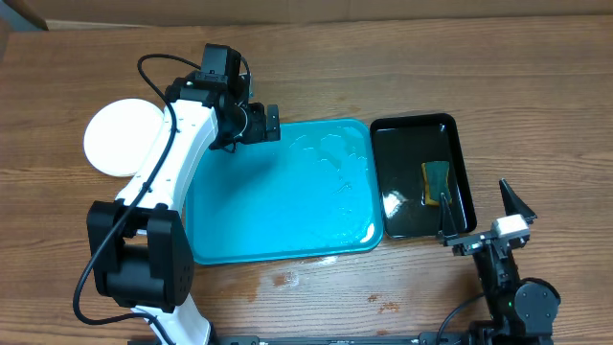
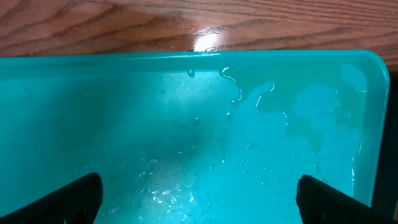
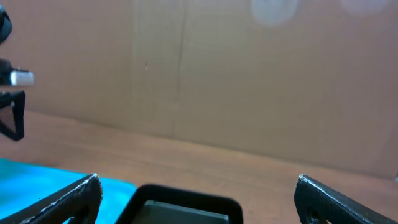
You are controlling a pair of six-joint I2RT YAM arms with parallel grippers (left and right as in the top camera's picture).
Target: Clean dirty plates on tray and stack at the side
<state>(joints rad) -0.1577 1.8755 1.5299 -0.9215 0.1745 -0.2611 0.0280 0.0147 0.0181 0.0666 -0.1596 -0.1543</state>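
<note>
The turquoise tray (image 1: 278, 220) lies in the middle of the table, wet and with no plate on it; it fills the left wrist view (image 2: 199, 124) and its corner shows in the right wrist view (image 3: 37, 177). A white plate (image 1: 117, 137) lies on the table to the tray's left, partly hidden by my left arm; whether more plates lie under it I cannot tell. My left gripper (image 1: 271, 122) is open and empty over the tray's far left edge (image 2: 199, 199). My right gripper (image 1: 479, 206) is open and empty at the front right (image 3: 199, 199).
A glossy black tray (image 1: 460, 153) stands right of the turquoise tray and holds a yellow-green sponge (image 1: 436, 182); its rim shows in the right wrist view (image 3: 186, 196). Small water spots (image 1: 287, 280) mark the wood in front of the tray. A cardboard wall (image 3: 249, 74) stands behind the table.
</note>
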